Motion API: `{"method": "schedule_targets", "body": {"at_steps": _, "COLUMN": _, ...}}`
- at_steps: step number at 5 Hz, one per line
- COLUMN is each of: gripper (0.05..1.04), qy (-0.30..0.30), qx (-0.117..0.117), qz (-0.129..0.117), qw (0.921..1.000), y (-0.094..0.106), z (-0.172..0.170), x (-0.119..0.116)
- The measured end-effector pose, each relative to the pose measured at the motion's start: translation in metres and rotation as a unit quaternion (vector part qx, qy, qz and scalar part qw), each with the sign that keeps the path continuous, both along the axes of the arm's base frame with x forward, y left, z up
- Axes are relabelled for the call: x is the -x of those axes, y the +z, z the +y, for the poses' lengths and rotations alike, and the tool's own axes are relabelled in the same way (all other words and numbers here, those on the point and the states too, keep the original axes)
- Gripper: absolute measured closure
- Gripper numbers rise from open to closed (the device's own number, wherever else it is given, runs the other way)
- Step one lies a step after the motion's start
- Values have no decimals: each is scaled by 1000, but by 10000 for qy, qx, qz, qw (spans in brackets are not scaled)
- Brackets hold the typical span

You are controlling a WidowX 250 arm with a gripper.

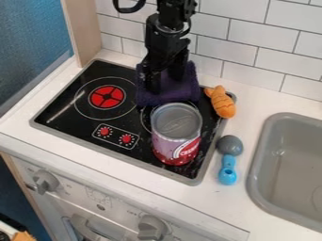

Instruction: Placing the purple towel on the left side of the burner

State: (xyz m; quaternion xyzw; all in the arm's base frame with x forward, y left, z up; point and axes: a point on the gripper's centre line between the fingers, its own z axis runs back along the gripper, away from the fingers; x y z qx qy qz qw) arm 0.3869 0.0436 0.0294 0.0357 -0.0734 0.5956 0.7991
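Hangs low at the purple towel (186, 92), with the gripper (165, 85) spread apart. Has the towel at the back of the black stovetop (64, 104), just behind the can (175, 124), between the red burner (107, 97) and orange toy (222, 103).

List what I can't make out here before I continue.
Camera view:
- Right burner ring: partly covered by the red-labelled metal can and dark purple cloth towel.
- Black robot gripper: grip on the towel unclear, dark against dark.
- Grey sink: cut off by the right edge.
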Motion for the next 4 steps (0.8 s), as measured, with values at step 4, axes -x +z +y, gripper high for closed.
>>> {"method": "schedule_targets", "body": {"at_steps": 4, "gripper": 83, "qy": 426, "qx": -187, "qz": 395, "qw": 9981, "y": -5, "z": 29, "x": 53}}
